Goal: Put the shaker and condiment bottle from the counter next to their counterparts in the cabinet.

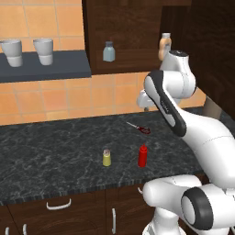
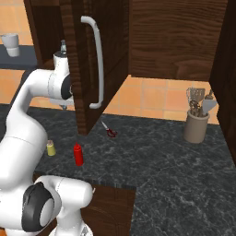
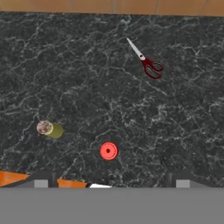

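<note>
A: Start at the left. What stands on the counter (image 1: 55,156)?

B: The shaker (image 1: 107,157) comes first: a short yellow-green cylinder with a pale rounded top, upright on the dark marbled stone near the front edge. Just to its right, apart from it, stands the condiment bottle (image 1: 142,156), red all over, taller, narrowing to a pointed nozzle.

A: And from above?

B: In the hand view the shaker (image 3: 49,129) shows its pale speckled top and a bit of green side; the condiment bottle (image 3: 109,151) is a red disc with a dark dot at the centre. Red-handled scissors (image 3: 148,63) lie flat farther back, toward the tiled wall.

A: The cabinet (image 1: 128,32)?

B: Dark brown wood, door swung open. On its shelf a grey-blue shaker (image 1: 109,51) with a grey cap sits left, and a tan bottle (image 1: 165,47) with a white cap right, partly behind the arm.

A: The gripper (image 3: 111,181)?

B: High over the counter, looking straight down, fingers spread wide with nothing between them.
</note>
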Robot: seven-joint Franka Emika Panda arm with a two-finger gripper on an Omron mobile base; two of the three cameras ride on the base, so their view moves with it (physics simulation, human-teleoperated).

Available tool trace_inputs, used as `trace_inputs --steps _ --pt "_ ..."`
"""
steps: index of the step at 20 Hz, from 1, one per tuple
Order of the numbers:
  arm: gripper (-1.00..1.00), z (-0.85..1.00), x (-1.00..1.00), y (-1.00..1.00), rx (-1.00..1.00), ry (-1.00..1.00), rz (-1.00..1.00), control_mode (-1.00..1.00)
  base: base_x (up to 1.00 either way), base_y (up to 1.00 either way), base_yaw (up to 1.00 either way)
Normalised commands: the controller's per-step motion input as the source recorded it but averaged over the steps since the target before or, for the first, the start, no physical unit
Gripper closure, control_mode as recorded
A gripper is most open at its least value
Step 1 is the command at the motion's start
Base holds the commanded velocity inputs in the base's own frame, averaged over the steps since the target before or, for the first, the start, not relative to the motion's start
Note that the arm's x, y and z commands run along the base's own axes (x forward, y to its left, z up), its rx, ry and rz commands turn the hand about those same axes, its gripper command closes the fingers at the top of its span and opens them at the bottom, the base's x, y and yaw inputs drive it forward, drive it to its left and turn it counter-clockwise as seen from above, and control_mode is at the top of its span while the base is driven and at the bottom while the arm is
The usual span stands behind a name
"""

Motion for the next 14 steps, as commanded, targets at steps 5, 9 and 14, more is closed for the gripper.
trace_inputs --steps 5,9,14 --pt "-1.00 -0.10 -0.06 0.02 0.00 0.00 0.00 -1.00 0.00 0.00 0.00" --pt "-1.00 -0.14 -0.08 0.03 0.00 0.00 -0.07 -1.00 0.00 0.00 0.00" --pt "-1.00 -0.11 -0.05 0.01 0.00 0.00 -0.13 -1.00 0.00 0.00 0.00"
